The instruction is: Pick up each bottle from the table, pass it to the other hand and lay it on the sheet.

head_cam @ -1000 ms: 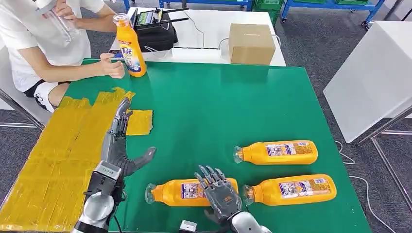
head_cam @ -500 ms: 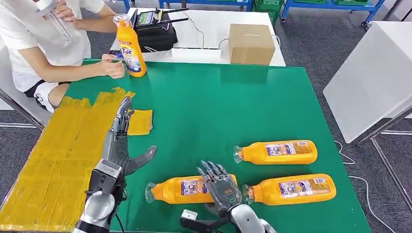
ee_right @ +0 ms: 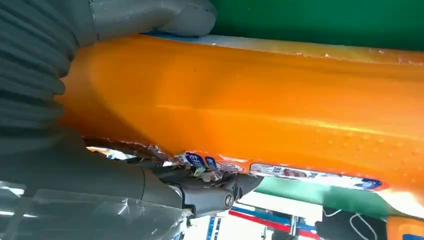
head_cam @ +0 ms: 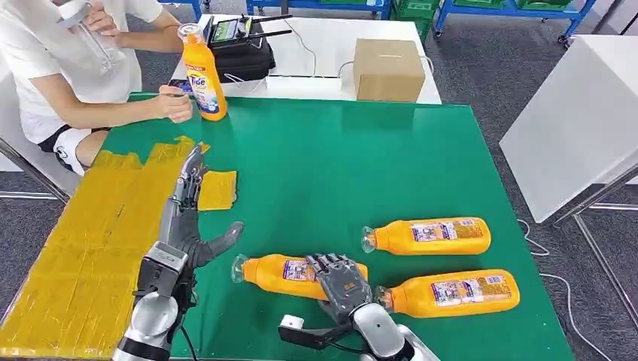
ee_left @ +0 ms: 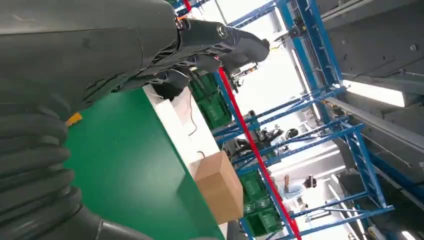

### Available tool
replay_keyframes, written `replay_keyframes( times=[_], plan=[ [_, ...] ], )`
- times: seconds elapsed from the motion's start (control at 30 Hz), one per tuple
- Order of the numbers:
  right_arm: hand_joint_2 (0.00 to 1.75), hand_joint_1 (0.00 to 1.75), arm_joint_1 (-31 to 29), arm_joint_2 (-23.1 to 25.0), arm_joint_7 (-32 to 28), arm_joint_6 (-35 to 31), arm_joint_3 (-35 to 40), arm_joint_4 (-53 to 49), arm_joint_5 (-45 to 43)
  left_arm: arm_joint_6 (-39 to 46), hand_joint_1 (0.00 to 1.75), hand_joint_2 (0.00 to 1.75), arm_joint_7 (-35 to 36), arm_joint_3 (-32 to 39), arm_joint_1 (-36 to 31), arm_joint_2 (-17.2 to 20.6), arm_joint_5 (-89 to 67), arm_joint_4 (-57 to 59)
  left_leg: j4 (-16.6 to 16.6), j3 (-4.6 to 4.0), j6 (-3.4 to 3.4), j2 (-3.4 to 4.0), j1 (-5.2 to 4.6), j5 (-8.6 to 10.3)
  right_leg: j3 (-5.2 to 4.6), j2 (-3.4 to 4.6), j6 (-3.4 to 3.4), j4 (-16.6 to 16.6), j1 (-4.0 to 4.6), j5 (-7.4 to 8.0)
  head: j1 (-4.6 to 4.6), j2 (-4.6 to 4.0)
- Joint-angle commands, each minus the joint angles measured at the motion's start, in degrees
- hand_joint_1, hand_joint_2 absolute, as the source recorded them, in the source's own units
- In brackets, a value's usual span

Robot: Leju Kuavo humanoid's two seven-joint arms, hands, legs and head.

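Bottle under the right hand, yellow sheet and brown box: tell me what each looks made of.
The bottle that the right hand grips looks like glossy orange plastic: bright highlights run along it in the right wrist view, and it has a printed label. The sheet seems to be overlapping strips of yellow tape, slightly wrinkled. The box looks like matte brown cardboard.
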Motion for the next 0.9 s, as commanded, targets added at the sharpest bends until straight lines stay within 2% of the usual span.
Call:
replay_keyframes(
  times=[0.03, 0.3, 0.43, 0.63, 0.67, 0.73, 0.8, 0.83, 0.9],
  plan=[
    [1.75, 1.75, -1.6, -2.3, -0.9, 2.5, 1.9, 8.2, -1.0, -0.3, 0.0, 1.75, 0.0, -0.1, -3.0, -0.2, 0.4, 4.9, -0.2, 0.18, -0.01, -0.14, -0.03, 0.04, 0.18, -0.11, -0.06, -0.1, -0.02, 0.01, -0.02, 0.0],
    [1.75, 1.75, -1.5, -2.4, -0.4, 1.6, 1.3, 7.6, -1.7, -0.2, 0.0, 1.75, -0.1, -0.2, -2.9, -0.1, 0.4, 4.8, -0.3, 0.39, -0.01, -0.18, -0.1, 0.06, 0.37, -0.18, -0.08, -0.2, -0.09, -0.01, 0.0, 0.0],
    [1.75, 1.75, 1.4, 0.3, -1.2, -7.1, -4.5, 2.1, -5.2, 0.4, 0.0, 1.75, 0.0, -0.1, -1.6, 0.1, 0.4, 3.1, -0.2, 0.37, -0.02, -0.17, -0.1, 0.06, 0.34, -0.18, -0.09, -0.1, -0.09, -0.02, 0.0, 0.0],
    [1.75, 1.75, 8.7, 4.3, -10.0, -23.4, -13.6, -13.2, -12.3, 1.2, 0.0, 1.75, -0.4, -0.6, 2.2, 0.3, 0.1, -0.7, -0.1, 0.19, -0.03, -0.15, -0.08, -0.08, 0.22, -0.05, -0.07, 0.0, -0.08, -0.13, 0.02, 0.0],
    [1.75, 1.75, 9.7, 4.8, -11.7, -26.0, -14.9, -15.2, -14.0, 1.2, 0.0, 1.75, -0.5, -0.9, 2.6, 0.3, -0.1, -1.0, -0.1, -0.1, -0.02, -0.1, -0.06, -0.01, 0.48, 0.03, -0.02, 0.0, -0.05, -0.02, 0.0, 0.0],
    [1.75, 1.75, 11.5, 6.0, -15.6, -29.4, -17.9, -18.3, -17.3, 1.4, 0.0, 1.75, -0.6, -1.3, 3.0, 0.3, -0.6, -1.1, 0.0, -0.24, -0.01, -0.16, -0.04, -0.01, 0.45, -0.01, 0.02, 0.1, -0.04, -0.05, 0.0, 0.0],
    [1.75, 1.75, 11.7, 6.2, -16.2, -29.9, -18.3, -18.9, -17.8, 1.3, 0.0, 1.75, -0.6, -1.4, 3.0, 0.3, -0.7, -1.0, 0.0, -0.16, -0.02, -0.25, -0.06, -0.03, 0.55, -0.11, 0.03, 0.1, -0.05, -0.1, 0.0, 0.0],
    [1.75, 1.75, 12.3, 6.6, -21.1, -32.6, -19.0, -20.5, -22.9, 0.5, 0.0, 1.75, -0.2, -1.7, 2.7, 0.4, -0.3, -0.7, -0.1, -0.08, -0.02, -0.3, -0.1, -0.04, 0.62, -0.16, 0.0, 0.0, -0.09, -0.14, 0.0, 0.0],
    [1.75, 1.75, 13.3, 7.5, -24.2, -34.4, -20.4, -23.1, -24.2, -0.5, 0.0, 1.75, 0.8, -2.0, 2.6, -0.3, 0.2, 0.6, -0.1, -0.12, -0.03, -0.3, -0.09, -0.07, 0.58, -0.11, -0.02, 0.0, -0.09, -0.15, 0.0, 0.0]
  ],
)
